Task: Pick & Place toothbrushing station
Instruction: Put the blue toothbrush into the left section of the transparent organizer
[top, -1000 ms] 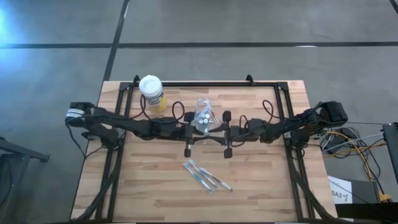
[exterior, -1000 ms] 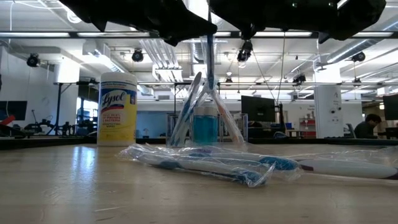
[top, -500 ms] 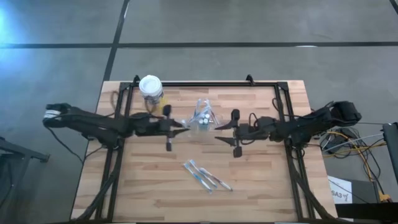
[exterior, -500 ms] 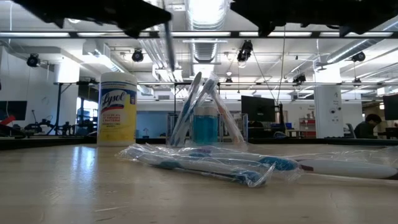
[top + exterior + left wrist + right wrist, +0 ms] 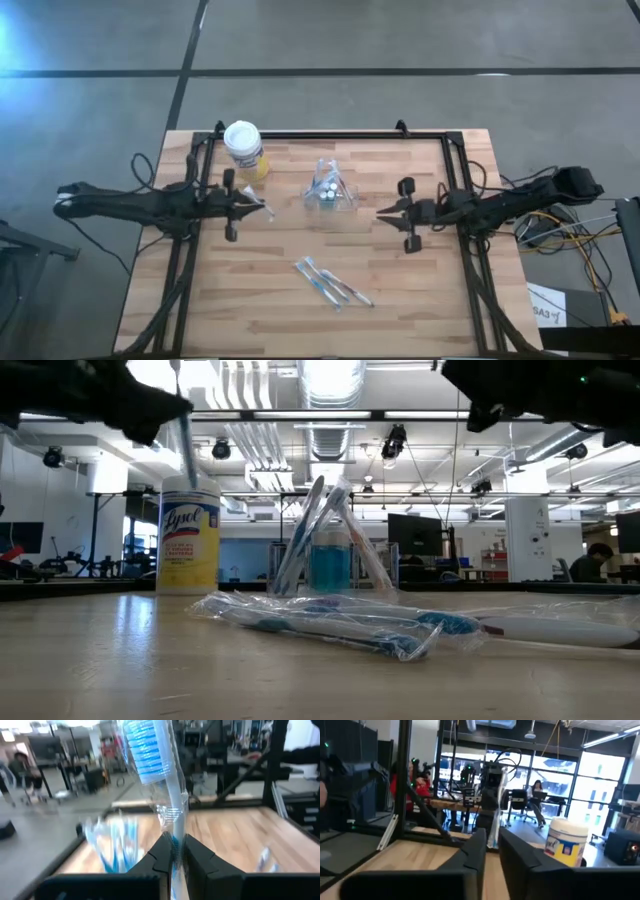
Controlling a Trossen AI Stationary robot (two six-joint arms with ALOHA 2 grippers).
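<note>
The toothbrushing station (image 5: 325, 192) is a small clear holder with blue and white brushes, standing on its base at the table's middle; it also shows in the low view (image 5: 330, 555). My left gripper (image 5: 262, 208) is left of it, shut on a clear-wrapped toothbrush with blue bristles (image 5: 147, 750). That brush shows in the low view (image 5: 186, 450). My right gripper (image 5: 380, 212) is right of the holder; its fingers (image 5: 479, 851) are shut and hold nothing. Several wrapped toothbrushes (image 5: 335, 283) lie flat near the front, also in the low view (image 5: 340, 622). My left gripper pinches the wrapped toothbrush's handle (image 5: 175, 827), below the bristle head, between its two fingers. The fingers lie level, coming from the table's left, across the brush. The brush stands nearly upright, head up, lifted clear of the table.
A yellow canister with a white lid (image 5: 243, 148) stands at the far left, just beyond my left gripper; it also shows in the low view (image 5: 189, 535). A black frame (image 5: 300, 135) runs along the table's far and side edges. Bare wood lies between the holder and the lying brushes.
Both grippers have drawn back from the holder. My left gripper has gone toward the table's left edge with the wrapped toothbrush, which stays nearly upright and clear. My right gripper has gone toward the right edge. The holder has stayed in place.
</note>
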